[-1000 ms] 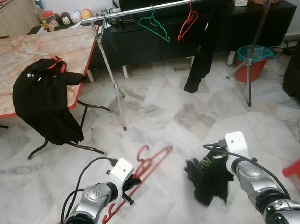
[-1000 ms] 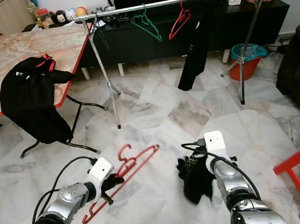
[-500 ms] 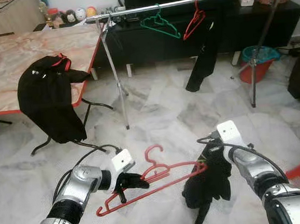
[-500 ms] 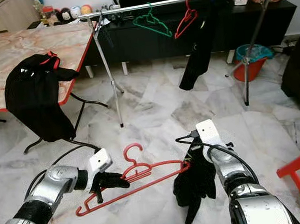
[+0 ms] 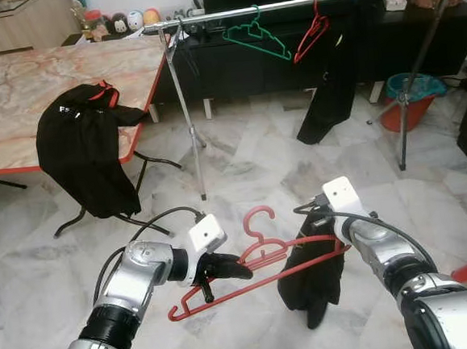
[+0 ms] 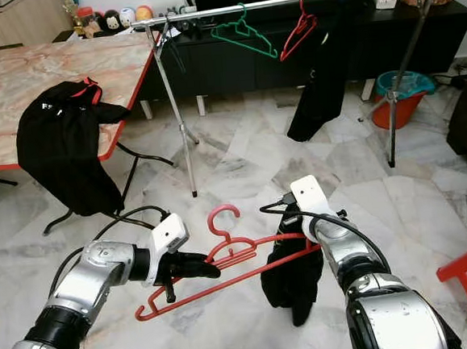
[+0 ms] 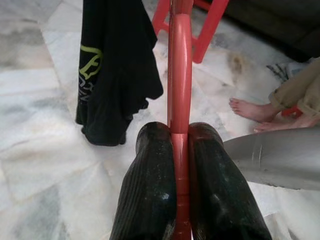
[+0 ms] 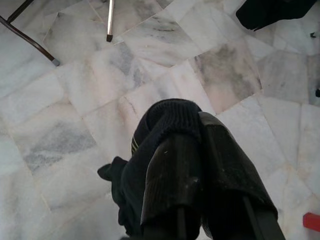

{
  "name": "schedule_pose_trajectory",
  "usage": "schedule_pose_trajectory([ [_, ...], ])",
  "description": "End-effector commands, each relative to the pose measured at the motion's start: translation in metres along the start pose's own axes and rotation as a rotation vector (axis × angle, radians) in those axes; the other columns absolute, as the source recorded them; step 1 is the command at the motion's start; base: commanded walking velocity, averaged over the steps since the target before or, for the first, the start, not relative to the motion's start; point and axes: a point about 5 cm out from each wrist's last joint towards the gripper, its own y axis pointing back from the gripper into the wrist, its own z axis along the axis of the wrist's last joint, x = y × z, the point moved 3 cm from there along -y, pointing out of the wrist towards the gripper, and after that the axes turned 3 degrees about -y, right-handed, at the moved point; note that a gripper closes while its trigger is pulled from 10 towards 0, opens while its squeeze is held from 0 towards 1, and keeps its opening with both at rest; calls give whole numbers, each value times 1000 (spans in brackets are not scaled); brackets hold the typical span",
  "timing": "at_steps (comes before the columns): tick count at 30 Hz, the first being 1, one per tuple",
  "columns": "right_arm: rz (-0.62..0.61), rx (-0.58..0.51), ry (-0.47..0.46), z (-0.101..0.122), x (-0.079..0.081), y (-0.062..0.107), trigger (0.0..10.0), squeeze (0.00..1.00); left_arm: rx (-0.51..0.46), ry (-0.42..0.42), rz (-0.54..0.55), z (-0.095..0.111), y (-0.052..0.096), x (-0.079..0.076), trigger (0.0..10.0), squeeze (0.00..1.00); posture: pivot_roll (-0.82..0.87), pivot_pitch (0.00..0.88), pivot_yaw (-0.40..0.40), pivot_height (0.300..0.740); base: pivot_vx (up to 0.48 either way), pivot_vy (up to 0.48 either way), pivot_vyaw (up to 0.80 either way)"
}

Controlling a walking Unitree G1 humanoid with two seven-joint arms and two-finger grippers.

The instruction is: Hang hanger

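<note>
Both grippers hold their loads in the air over the marble floor, in front of the clothes rail.

The left gripper has its two ribbed black fingers pressed tight on the smooth red plastic hanger; the hanger's far end reaches the soft black garment with a yellow-green print, which hangs limp from the right gripper, its fingers shut on a ribbed fold of the knit. A green hanger, a red one and a dark garment hang on the metal rail; a black jacket drapes off the marble-patterned, red-edged table. A person's bare foot rests on the tiles. Compared with a second ago, hanger and garment are higher and closer together.
</note>
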Motion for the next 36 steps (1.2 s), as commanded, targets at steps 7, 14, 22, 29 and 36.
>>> schedule_pose_trajectory([
  [7,8,-43,-20,15,2,-1,10000,0,71,-12,194,-8,6,22,10000,0,-215,0,40,740,0,0,0],
  [14,14,-45,-32,14,2,-1,10000,0,60,24,292,-11,7,31,10000,0,-216,0,38,740,0,0,0],
  [22,11,-27,-33,8,1,0,10000,0,-7,36,114,-2,5,9,10000,0,-214,0,34,740,0,0,0],
  [29,10,-29,-35,9,2,-1,10000,0,6,21,51,0,3,1,10000,0,-213,0,35,740,0,0,0],
  [36,10,-45,-38,16,1,-1,10000,0,49,11,264,-3,2,27,10000,0,-218,0,37,740,0,0,0],
])
